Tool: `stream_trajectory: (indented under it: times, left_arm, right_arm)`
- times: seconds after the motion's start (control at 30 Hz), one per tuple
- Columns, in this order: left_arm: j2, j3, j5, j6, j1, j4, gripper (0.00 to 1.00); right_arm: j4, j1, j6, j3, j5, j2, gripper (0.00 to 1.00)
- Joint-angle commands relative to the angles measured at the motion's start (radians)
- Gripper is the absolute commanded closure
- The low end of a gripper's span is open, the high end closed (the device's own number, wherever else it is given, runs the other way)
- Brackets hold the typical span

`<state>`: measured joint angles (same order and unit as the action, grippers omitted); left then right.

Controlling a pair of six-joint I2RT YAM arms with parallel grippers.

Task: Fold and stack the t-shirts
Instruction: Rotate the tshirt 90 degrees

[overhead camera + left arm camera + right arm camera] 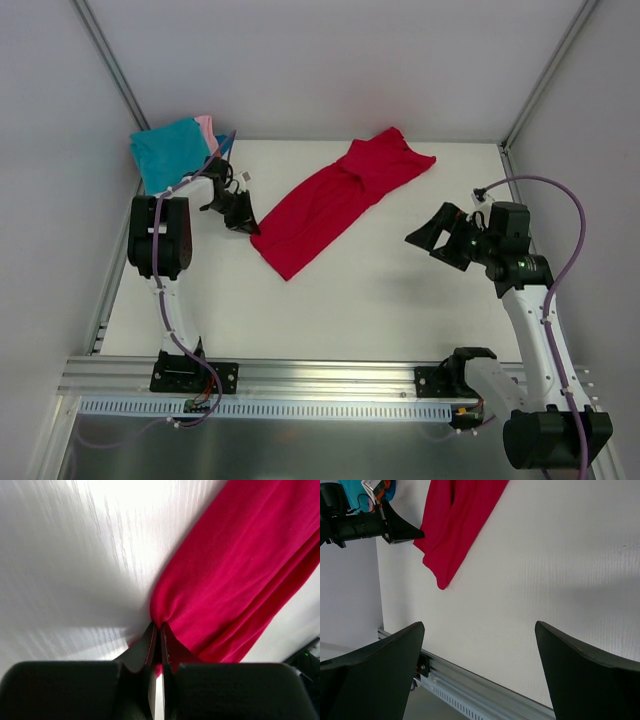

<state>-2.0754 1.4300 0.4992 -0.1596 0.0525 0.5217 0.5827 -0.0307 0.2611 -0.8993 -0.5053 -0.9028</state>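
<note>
Well underway, I'd say, though the red t-shirt lay bunched mid-bench, unfolded. Left gripper was clenched on its near-left edge; right gripper hung released, well right of it. Teal and pink shirts sat stacked beyond its left end.

No text, label, brand, number or sign can be read in any view.

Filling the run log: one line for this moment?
left gripper: shut on red t-shirt edge | right gripper: open, empty | folded stack: far-left corner
</note>
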Motion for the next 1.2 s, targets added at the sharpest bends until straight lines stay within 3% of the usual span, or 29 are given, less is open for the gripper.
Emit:
stream_trajectory:
  times: [0.0, 0.4, 0.67, 1.0, 1.1, 1.13, 1.17]
  left_arm:
    - [0.041, -0.063, 0.041, -0.038, 0.007, 0.063, 1.0]
    - [0.342, -0.479, 0.024, -0.214, 0.107, -0.032, 1.0]
    - [0.52, -0.669, 0.042, -0.423, 0.36, -0.167, 1.0]
    - [0.511, -0.72, 0.019, -0.641, 0.665, -0.348, 1.0]
    - [0.454, -0.671, 0.001, -0.65, 0.727, -0.322, 0.8]
    - [0.454, -0.665, -0.008, -0.641, 0.739, -0.312, 0.58]
    - [0.472, -0.658, -0.04, -0.633, 0.75, -0.295, 0.44]
  right_arm:
    - [-0.023, -0.005, 0.007, 0.007, -0.012, 0.031, 0.01]
    - [-0.044, -0.003, 0.024, 0.026, -0.042, 0.061, 0.01]
    - [-0.026, -0.003, 0.04, 0.051, -0.059, 0.134, 0.0]
    - [0.025, -0.003, 0.047, 0.108, -0.055, 0.234, 0.01]
    - [0.042, -0.003, 0.043, 0.122, -0.061, 0.242, 0.01]
    - [0.057, -0.003, 0.04, 0.122, -0.062, 0.242, 0.01]
    - [0.065, -0.003, 0.027, 0.125, -0.062, 0.243, 0.01]
